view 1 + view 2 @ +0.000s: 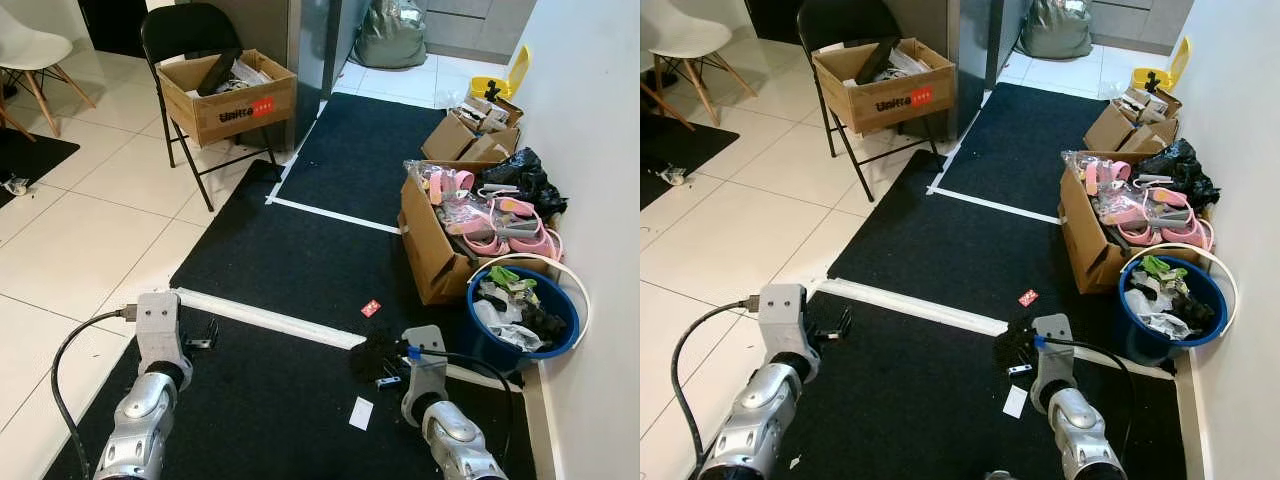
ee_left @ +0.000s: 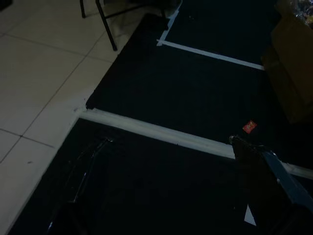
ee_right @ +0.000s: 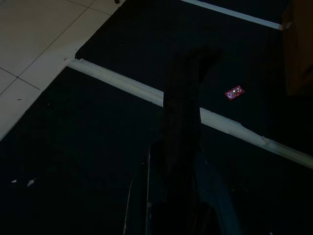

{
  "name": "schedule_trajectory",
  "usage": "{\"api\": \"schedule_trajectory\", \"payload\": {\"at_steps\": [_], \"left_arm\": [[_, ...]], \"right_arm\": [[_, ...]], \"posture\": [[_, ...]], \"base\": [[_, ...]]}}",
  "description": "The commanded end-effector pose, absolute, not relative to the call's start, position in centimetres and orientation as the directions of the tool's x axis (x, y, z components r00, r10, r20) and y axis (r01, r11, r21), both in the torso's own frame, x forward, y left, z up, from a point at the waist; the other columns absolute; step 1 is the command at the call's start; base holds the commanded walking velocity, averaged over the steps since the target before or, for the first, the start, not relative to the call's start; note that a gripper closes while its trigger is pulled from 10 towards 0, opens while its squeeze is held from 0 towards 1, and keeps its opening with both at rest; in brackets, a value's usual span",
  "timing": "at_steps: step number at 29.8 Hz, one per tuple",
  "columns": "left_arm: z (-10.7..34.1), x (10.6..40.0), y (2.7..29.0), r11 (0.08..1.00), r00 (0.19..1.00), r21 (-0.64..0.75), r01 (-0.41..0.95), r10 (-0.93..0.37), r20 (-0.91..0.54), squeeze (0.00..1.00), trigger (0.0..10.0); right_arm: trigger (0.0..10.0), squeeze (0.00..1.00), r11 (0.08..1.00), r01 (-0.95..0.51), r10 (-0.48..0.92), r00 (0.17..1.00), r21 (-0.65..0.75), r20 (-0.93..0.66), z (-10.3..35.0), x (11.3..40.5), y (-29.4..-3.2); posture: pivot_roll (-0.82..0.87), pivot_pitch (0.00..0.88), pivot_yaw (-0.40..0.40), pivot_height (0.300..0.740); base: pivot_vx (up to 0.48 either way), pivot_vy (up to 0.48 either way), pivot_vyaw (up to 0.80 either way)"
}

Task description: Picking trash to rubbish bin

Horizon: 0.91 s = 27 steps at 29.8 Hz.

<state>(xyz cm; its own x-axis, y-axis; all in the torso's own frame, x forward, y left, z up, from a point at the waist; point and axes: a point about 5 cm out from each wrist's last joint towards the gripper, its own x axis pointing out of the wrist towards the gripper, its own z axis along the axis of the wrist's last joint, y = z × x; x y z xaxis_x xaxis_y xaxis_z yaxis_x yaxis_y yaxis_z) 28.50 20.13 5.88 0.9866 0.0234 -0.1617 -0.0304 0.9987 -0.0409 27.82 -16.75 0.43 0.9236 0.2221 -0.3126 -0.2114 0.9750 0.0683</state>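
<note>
As we look down over the black mat (image 1: 300,400), we find the right end effector (image 1: 378,358) low above it, its fingers closed on a dark crumpled piece of trash (image 3: 183,105) that runs out along the fingers' line. The left end effector (image 1: 203,336) hovers over the mat's left part near the white tape strip (image 1: 270,318); its fingers are wide open. A white paper scrap (image 1: 361,413) lies flat beside the right arm. Just past the tape lies a small red wrapper (image 1: 371,308). Right of it stands the blue bin (image 1: 478,300), already holding rubbish, touching a cardboard box of pink items (image 1: 425,245). Farther off stands a black folding chair (image 1: 185,30) carrying another cardboard box (image 1: 225,112).
</note>
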Motion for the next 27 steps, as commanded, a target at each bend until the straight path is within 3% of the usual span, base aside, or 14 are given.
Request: {"api": "schedule_trajectory", "payload": {"at_steps": [1,18,27], "left_arm": [[5.75,28.46,20.08,0.999,0.986,-0.032,-0.020,0.014,-0.166,0.00,10.0],[5.72,28.57,19.98,1.000,0.985,-0.026,-0.009,0.005,-0.172,0.00,10.0],[6.04,28.86,20.00,1.000,0.987,-0.015,-0.005,0.002,-0.158,0.00,10.0]], "right_arm": [[10.0,0.00,0.977,-0.191,0.212,0.932,0.097,-0.296,0.53,27.83,-16.87],[10.0,0.00,0.977,-0.207,0.214,0.934,0.057,-0.286,0.89,28.23,-16.90],[10.0,0.00,0.980,-0.188,0.198,0.940,0.061,-0.279,1.09,28.51,-17.03]], "posture": [[0.05,0.111,0.001,0.740],[0.04,0.113,0.004,0.740],[0.05,0.111,0.004,0.740]], "base": [[0.000,0.000,0.00],[0.000,0.000,0.00],[0.262,0.000,0.00]]}}
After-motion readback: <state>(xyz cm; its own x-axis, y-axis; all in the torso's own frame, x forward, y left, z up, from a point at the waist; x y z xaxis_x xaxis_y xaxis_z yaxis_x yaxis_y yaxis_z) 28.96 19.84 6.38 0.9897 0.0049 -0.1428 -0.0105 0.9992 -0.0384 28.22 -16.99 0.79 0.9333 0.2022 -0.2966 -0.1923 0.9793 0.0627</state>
